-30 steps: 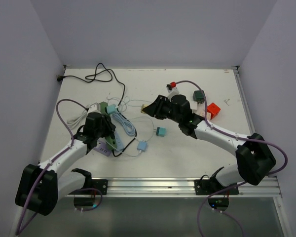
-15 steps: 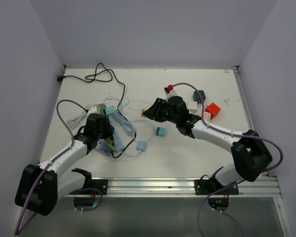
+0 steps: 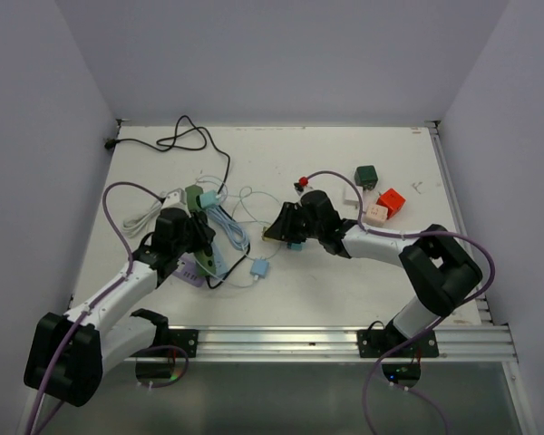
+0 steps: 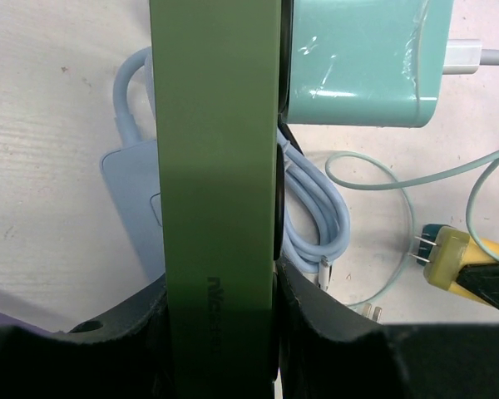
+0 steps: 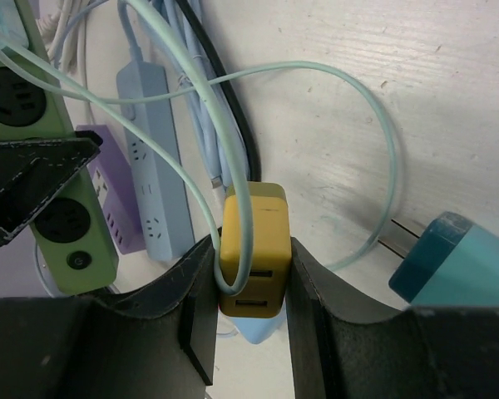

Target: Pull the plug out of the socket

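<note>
The socket (image 4: 220, 166), a long green power strip, is clamped edge-on by my left gripper (image 4: 220, 287), which is shut on it. A teal plug (image 4: 362, 62) sits in the strip's face. In the top view the left gripper (image 3: 192, 237) holds the socket (image 3: 191, 196) at the left of the table. My right gripper (image 5: 251, 249) is shut on a yellow plug (image 5: 254, 241) with a pale teal cable looped over it. That yellow plug (image 4: 449, 253) shows bare prongs and hangs apart from the socket. From above, the right gripper (image 3: 279, 228) is mid-table.
A light blue strip (image 5: 154, 158) and a purple strip (image 5: 112, 199) lie under the socket, beside a coiled blue cable (image 4: 316, 208). A teal adapter (image 3: 295, 243) and a light blue adapter (image 3: 259, 268) lie mid-table. Dark green (image 3: 365, 175) and red (image 3: 392, 201) cubes sit at the back right.
My right arm has swung toward the near edge, carrying the yellow plug down past the teal adapter. The left arm has hardly moved and keeps its hold on the socket.
</note>
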